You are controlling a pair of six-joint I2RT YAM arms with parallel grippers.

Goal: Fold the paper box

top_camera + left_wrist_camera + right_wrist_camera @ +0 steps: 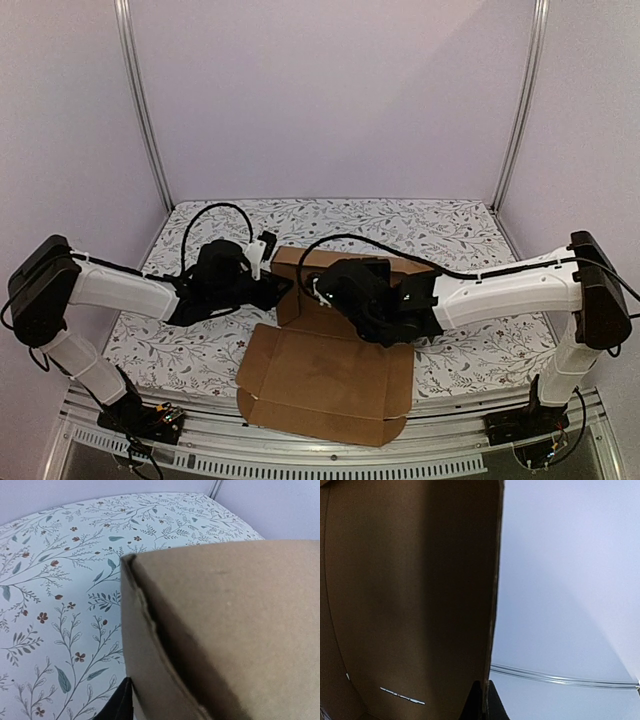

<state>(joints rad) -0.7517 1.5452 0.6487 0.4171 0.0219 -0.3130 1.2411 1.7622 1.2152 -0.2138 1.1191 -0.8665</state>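
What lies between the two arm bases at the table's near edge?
The near panel of the paper box, lying flat and overhanging the table; the top external view shows it.

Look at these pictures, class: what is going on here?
Two robot arms are folding a brown cardboard box on a flowered table. Its near panel lies flat, past the table's front edge. The left arm is at a raised far-left corner; the right arm, jaws shut, sits beside an upright panel's edge.
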